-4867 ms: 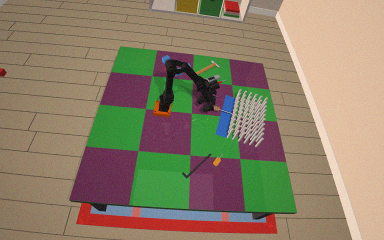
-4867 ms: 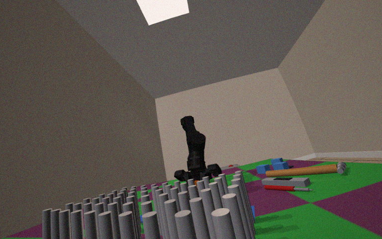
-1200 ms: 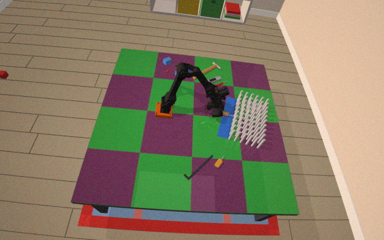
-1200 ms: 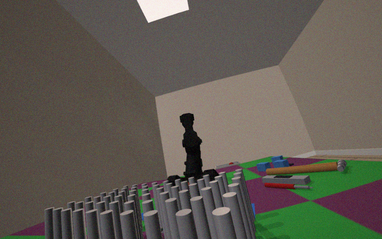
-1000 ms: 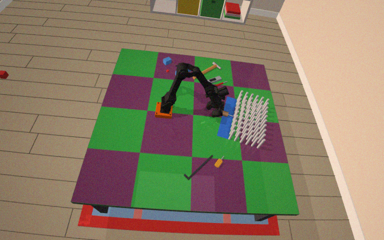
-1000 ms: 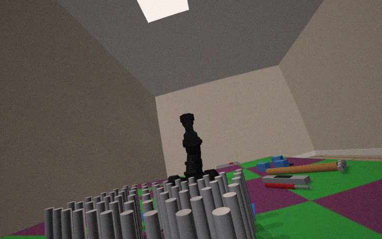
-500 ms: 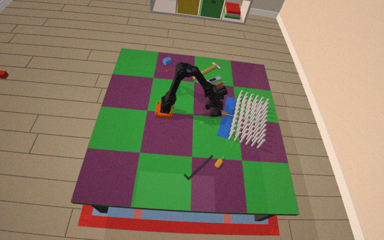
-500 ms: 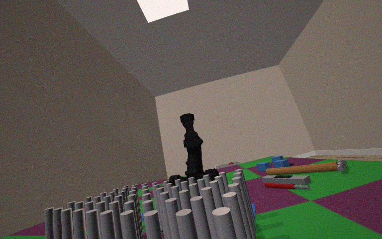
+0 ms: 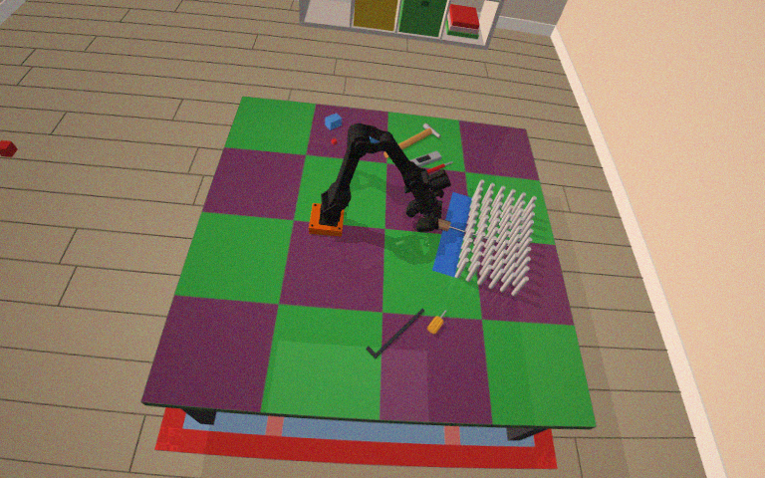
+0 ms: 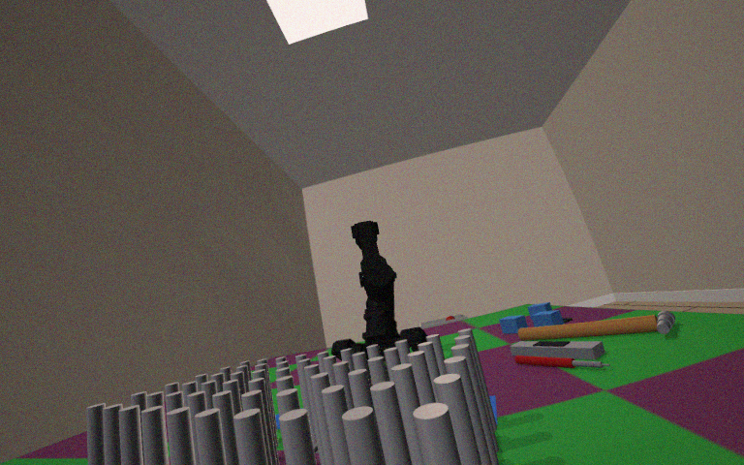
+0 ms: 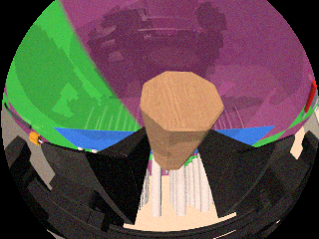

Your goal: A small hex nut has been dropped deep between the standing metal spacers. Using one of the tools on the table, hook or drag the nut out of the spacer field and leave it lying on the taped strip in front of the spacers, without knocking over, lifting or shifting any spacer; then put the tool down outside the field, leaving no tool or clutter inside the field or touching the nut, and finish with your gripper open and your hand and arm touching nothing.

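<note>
My gripper (image 9: 437,225) (image 11: 173,129) is shut on the wooden handle (image 9: 444,225) (image 11: 180,102) of a tool, low over the blue taped strip (image 9: 445,255) (image 11: 95,138). The tool's thin metal shaft (image 9: 456,229) points from the handle into the near side of the spacer field; its far end is hidden among the spacers. The pale metal spacers (image 9: 470,222) (image 10: 384,403) (image 11: 157,191) stand upright in close rows behind the strip. The hex nut cannot be made out in any view. In the exterior view the gripper is mostly hidden behind the spacers.
A black hooked bar (image 9: 399,333) and a yellow-handled screwdriver (image 9: 435,324) lie on the near side of the table. A hammer (image 9: 415,139) (image 10: 589,328), a grey tool (image 9: 432,157) (image 10: 583,350) and a red screwdriver (image 9: 435,168) (image 10: 543,362) lie on the far side, with blue blocks (image 9: 333,120).
</note>
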You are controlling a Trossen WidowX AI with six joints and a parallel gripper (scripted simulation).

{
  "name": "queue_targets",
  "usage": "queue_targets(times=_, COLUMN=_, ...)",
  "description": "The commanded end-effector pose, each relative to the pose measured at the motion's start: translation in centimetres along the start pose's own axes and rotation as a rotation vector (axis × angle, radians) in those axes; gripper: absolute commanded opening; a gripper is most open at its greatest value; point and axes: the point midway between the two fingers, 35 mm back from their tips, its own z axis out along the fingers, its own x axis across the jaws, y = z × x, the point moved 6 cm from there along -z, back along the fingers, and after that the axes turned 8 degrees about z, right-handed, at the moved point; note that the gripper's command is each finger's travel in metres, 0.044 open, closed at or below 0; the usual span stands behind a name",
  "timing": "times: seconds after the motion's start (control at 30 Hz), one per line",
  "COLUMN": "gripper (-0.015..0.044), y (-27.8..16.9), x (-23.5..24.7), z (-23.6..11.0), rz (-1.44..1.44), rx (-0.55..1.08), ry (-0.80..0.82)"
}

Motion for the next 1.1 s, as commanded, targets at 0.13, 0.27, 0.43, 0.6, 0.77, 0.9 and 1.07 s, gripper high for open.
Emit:
queue_targets(times=0.13, gripper=0.0, y=0.4, x=0.1, z=-0.3, rz=0.006, rx=0.004, ry=0.002)
queue_targets(times=0.27, gripper=0.0, y=0.6, x=0.1, z=-0.5, rz=0.006, rx=0.004, ry=0.002)
queue_targets(times=0.43, gripper=0.0, y=0.9, x=0.2, z=-0.7, rz=0.006, rx=0.003, ry=0.002)
queue_targets(times=0.6, gripper=0.0, y=1.2, x=0.2, z=-0.8, rz=0.006, rx=0.003, ry=0.003)
queue_targets(times=0.77, gripper=0.0, y=1.5, x=0.2, z=-1.0, rz=0.006, rx=0.003, ry=0.003)
queue_targets(times=0.9, gripper=0.0, y=1.7, x=0.3, z=-1.2, rz=0.006, rx=0.002, ry=0.003)
queue_targets(times=1.07, gripper=0.0, y=2.0, x=0.3, z=-1.3, rz=0.006, rx=0.002, ry=0.003)
